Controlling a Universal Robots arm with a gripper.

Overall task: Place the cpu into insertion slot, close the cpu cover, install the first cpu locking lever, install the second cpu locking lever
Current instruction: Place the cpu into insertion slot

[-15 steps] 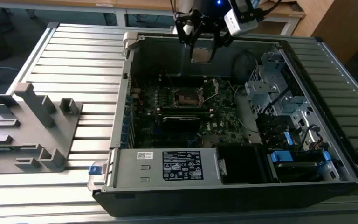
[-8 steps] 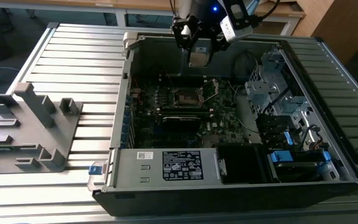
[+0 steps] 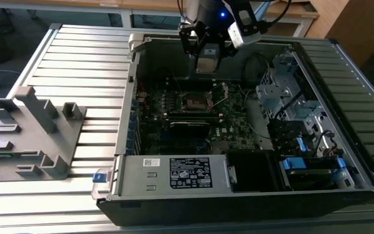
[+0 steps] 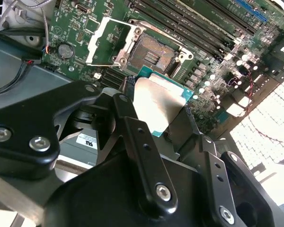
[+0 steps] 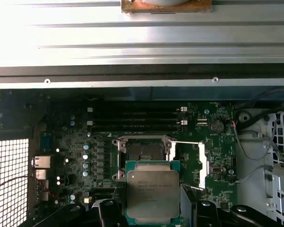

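My gripper [image 3: 208,59] hangs over the back of the open computer case, shut on the cpu [image 5: 153,193], a flat square chip with a dull silver top and a green edge. Both wrist views show the black fingers [image 4: 132,127] clamping the cpu [image 4: 157,100] by two opposite sides. The insertion slot [image 5: 144,152] is a dark square socket on the green motherboard, bare inside, and the held chip hovers above the board just to one side of it. The cpu cover [image 5: 203,163], a thin bright metal frame, stands swung open beside the slot [image 4: 154,53]. In the exterior view the slot [image 3: 194,101] lies below my gripper.
A labelled grey power-supply box [image 3: 174,173] fills the case's near end. Metal drive cages [image 3: 291,95] and cables [image 3: 258,63] line the exterior view's right. Memory slots [image 5: 132,118] run beside the socket. A grey plastic fixture [image 3: 31,131] sits on the slatted table at the exterior view's left.
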